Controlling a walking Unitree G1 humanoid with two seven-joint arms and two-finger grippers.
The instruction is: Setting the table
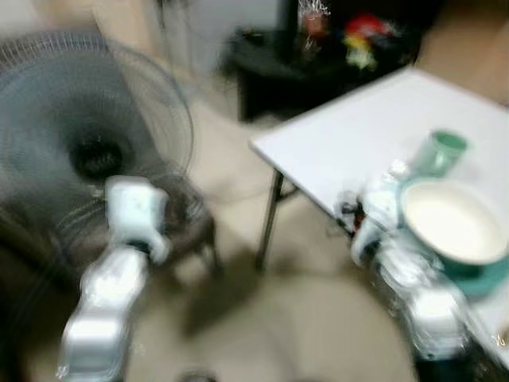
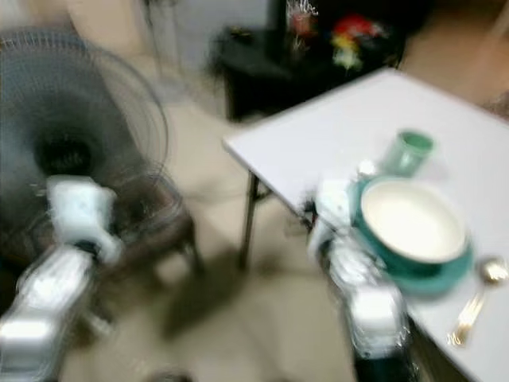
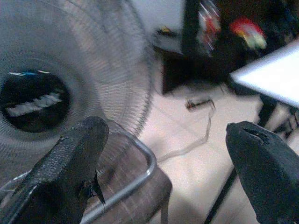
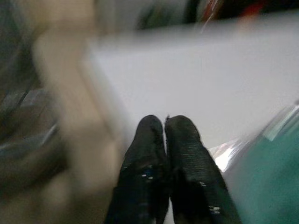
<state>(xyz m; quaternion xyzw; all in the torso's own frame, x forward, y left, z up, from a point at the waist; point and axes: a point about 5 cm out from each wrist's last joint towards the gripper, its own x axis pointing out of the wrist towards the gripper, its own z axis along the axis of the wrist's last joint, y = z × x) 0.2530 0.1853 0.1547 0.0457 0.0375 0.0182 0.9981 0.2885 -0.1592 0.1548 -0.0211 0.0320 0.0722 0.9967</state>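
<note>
**Clerk:** Two grippers to log first. State of each?

**Robot:** Item one, my right gripper (image 4: 166,128): fingers pressed together, tip to tip, with nothing visible between them. It sits over the near edge of the white table (image 2: 334,127), just beside the teal plate (image 2: 445,274). I judge it is closed because it has nothing to carry at present. Item two, my left gripper (image 3: 163,154): fingers spread wide, empty, held out over a metal-framed stool (image 3: 140,172) in front of a standing fan (image 1: 87,119). It is well away from the table, so I take that arm as idle.

**Clerk:** Table setting, as placed?

**Robot:** White bowl (image 2: 409,219) resting on the teal plate, near the table's front edge. Green cup (image 2: 407,151) just behind it. Gold spoon (image 2: 477,298) beside the plate on the side away from my arm, laid for a diner's hand, I would guess. The setting looks largely assembled.

**Clerk:** Entries you cannot confirm?

**Robot:** Everything is motion-blurred. The head views show my right fingers only as a blur. Still, that gripper is not touching the plate. A shiny, clear patch beside the teal edge in the right wrist view cannot be identified. Colourful objects on the dark cabinet (image 1: 270,68) are unreadable. The table's far side is cut off.
</note>
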